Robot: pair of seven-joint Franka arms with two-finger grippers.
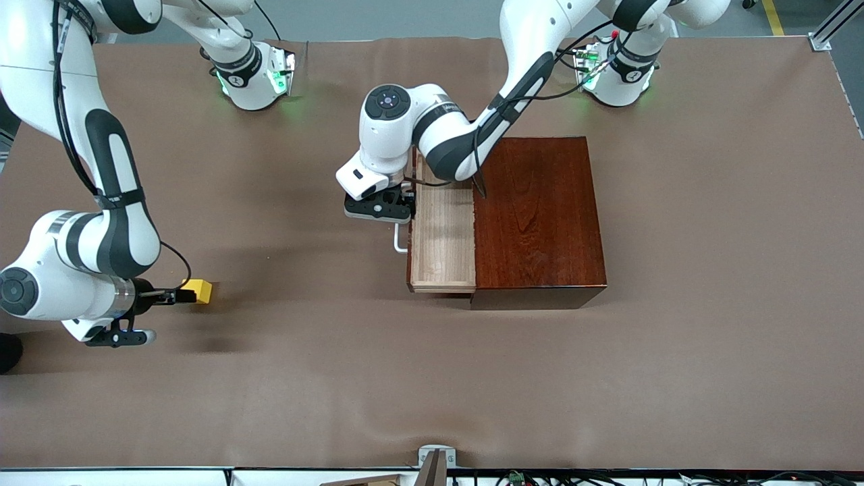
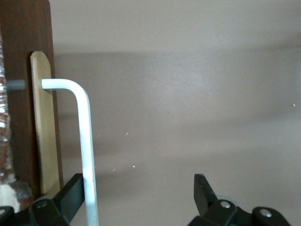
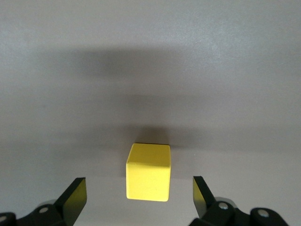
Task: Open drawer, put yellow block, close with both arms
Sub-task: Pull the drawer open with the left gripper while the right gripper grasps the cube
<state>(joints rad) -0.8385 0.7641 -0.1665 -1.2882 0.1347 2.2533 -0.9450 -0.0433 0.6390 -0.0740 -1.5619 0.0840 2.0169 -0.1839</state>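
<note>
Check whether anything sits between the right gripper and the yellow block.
Nothing visible does. The right gripper is open, its fingers straddling the line to the yellow block on bare table; the block lies just ahead of the fingertips.

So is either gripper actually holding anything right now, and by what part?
Nothing is held. The right gripper is open, its fingers still short of the yellow block and not touching it. The left gripper is open beside the drawer handle.
</note>
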